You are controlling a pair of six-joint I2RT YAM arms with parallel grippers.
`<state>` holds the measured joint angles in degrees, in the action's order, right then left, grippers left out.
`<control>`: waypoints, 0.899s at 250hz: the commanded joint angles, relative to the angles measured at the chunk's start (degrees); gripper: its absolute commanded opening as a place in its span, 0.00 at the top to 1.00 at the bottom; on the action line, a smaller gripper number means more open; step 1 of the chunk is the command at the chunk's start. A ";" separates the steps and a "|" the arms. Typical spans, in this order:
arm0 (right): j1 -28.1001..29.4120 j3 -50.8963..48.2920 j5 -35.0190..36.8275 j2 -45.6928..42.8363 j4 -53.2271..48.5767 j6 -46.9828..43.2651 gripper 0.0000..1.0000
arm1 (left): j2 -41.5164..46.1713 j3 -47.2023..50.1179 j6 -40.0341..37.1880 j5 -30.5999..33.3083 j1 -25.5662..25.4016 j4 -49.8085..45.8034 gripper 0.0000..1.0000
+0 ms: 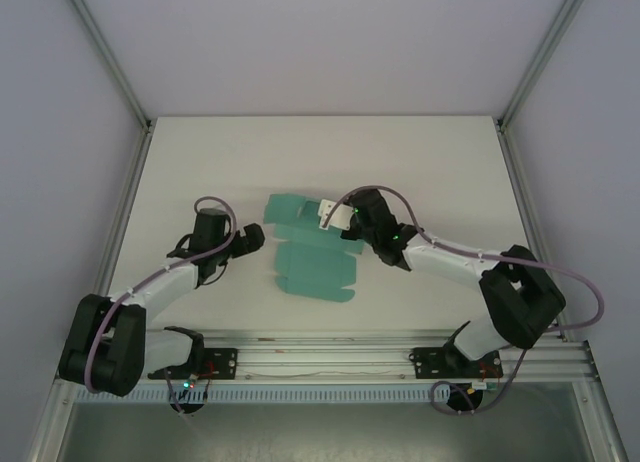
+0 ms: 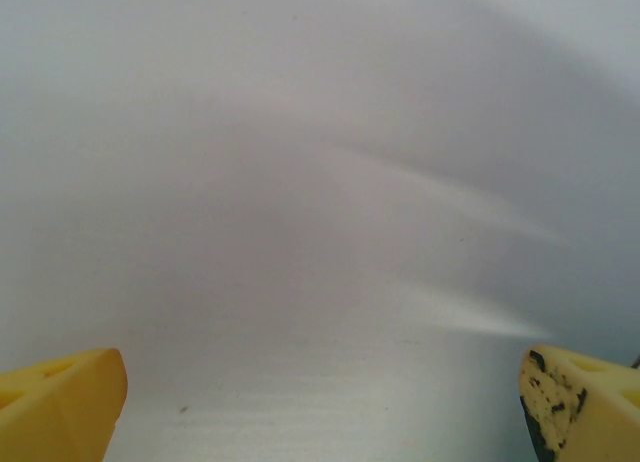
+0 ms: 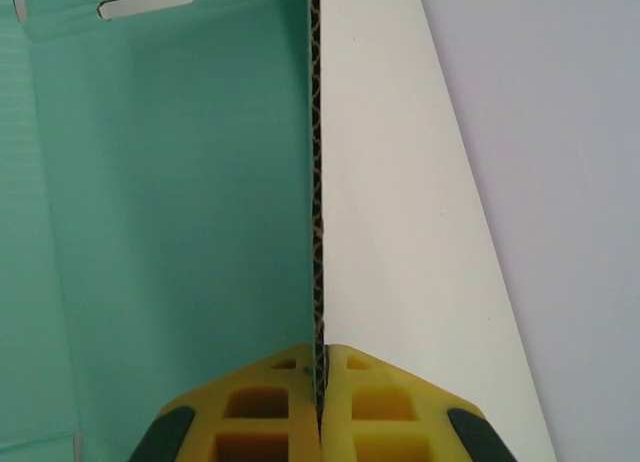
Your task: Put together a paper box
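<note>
1. The paper box [image 1: 315, 272] lay as a flat teal die-cut sheet in the middle of the white counter [image 1: 430, 162], between the two arms in the top view.
2. The right claw [image 1: 345, 220] sat at the sheet's upper right edge, where a flap [image 3: 170, 202] stood lifted off the counter.
3. In the right wrist view, that claw was pinching the flap's corrugated edge. The yellow fingertips [image 3: 275, 402] were pressed together on it, teal face to the left and white face to the right.
4. A narrow slot [image 3: 145, 2] showed in the teal card at the upper left of that view.
5. The left claw [image 1: 250, 238] hung just left of the sheet.
6. In its wrist view the yellow tips sat spread wide at the bottom corners, with bare counter between them.
</note>
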<state>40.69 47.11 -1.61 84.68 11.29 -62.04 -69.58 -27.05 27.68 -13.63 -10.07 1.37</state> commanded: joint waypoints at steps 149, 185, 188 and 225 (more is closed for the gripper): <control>-1.21 0.79 -8.85 -6.15 -2.96 7.28 0.98 | -1.61 6.40 -5.78 -10.80 -0.95 20.96 0.04; -1.25 0.92 -8.90 -5.86 -2.85 7.72 0.98 | -2.40 6.92 -6.84 -18.24 -3.28 25.55 0.05; -1.30 1.04 -8.86 -5.85 -2.85 7.79 0.98 | -2.46 6.84 -6.94 -18.81 -3.63 25.80 0.05; -1.33 1.76 -8.78 -5.23 -3.43 8.51 0.98 | -3.12 5.83 -7.47 -17.72 -6.83 26.32 0.05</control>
<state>38.48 47.11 -7.03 80.38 6.90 -56.07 -71.77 -20.73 22.22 -27.55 -14.04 22.65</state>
